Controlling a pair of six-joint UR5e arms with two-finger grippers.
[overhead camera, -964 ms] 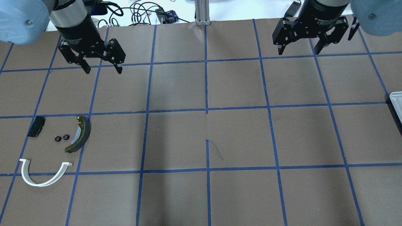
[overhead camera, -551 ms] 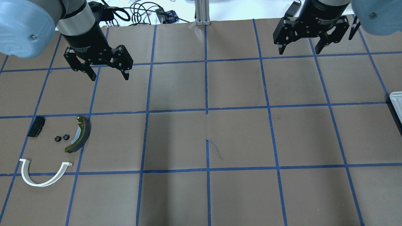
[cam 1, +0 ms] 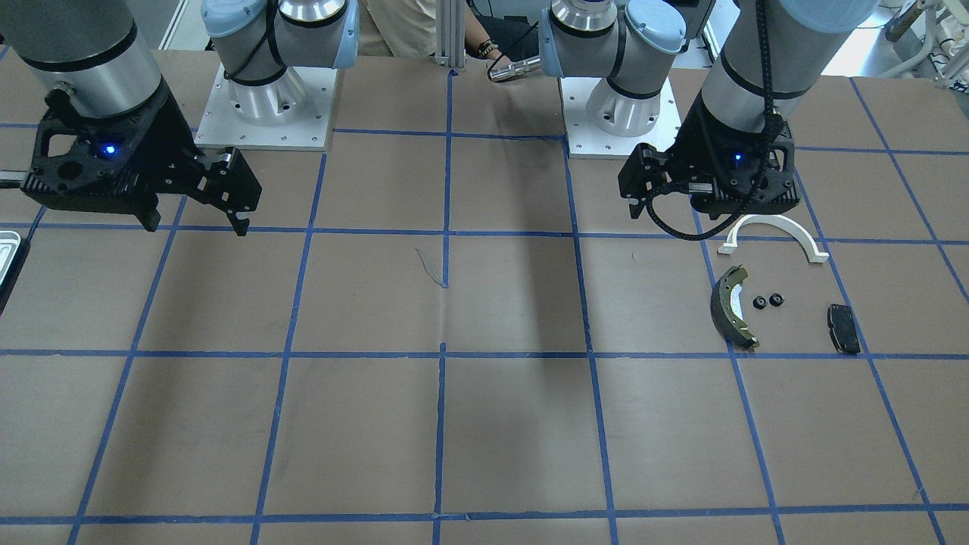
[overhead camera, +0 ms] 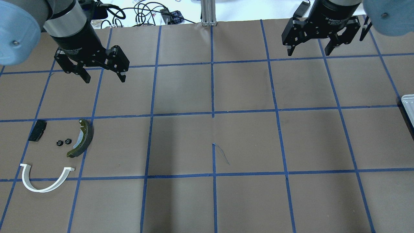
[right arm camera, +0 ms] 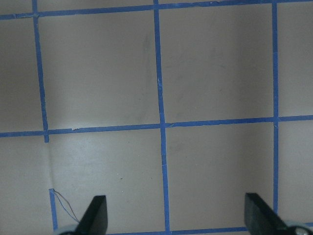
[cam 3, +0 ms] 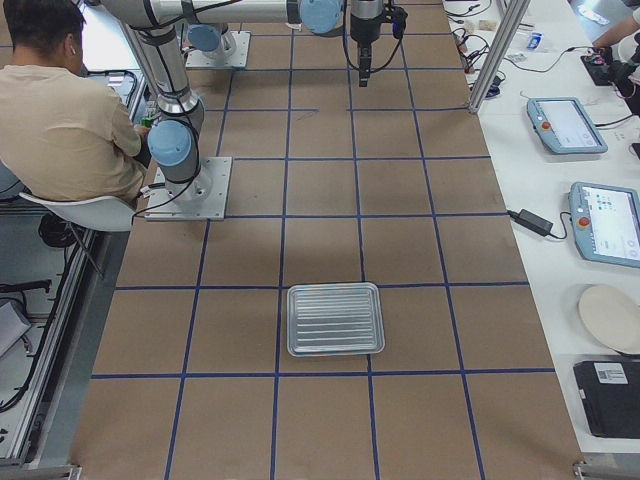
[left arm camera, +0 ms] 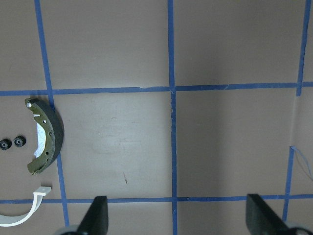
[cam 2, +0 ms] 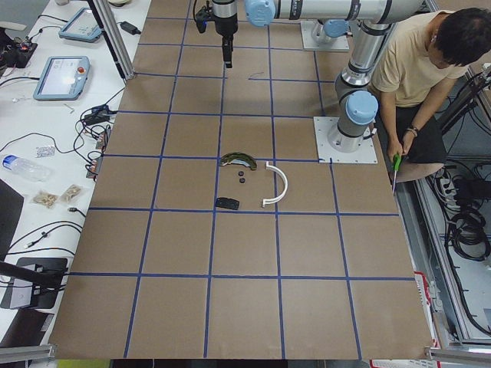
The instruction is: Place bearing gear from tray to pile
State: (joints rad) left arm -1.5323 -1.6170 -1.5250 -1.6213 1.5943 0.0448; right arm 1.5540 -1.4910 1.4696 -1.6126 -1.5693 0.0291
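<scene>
Two small black bearing gears [overhead camera: 59, 142] [overhead camera: 67, 141] lie in the pile at the table's left, between the black oblong pad [overhead camera: 37, 130] and the grey-olive brake shoe [overhead camera: 82, 138]. The white arch [overhead camera: 42, 181] lies nearer the robot. The gears [left arm camera: 19, 141] also show at the left edge of the left wrist view. My left gripper [overhead camera: 104, 78] hangs open and empty high above the table. My right gripper [overhead camera: 309, 51] is open and empty at the far right. The silver tray [cam 3: 335, 318] shows nothing in it; only its corner [overhead camera: 408, 105] shows overhead.
Brown paper with a blue tape grid covers the table [overhead camera: 213, 142]. Cables [overhead camera: 145, 13] lie beyond its far edge. A seated person [cam 3: 65, 120] is beside the robot bases. Tablets [cam 3: 605, 220] lie on the side bench.
My left gripper first moved right and nearer, then shifted back left; it stays open. My right gripper has barely moved. The pile's parts have not moved.
</scene>
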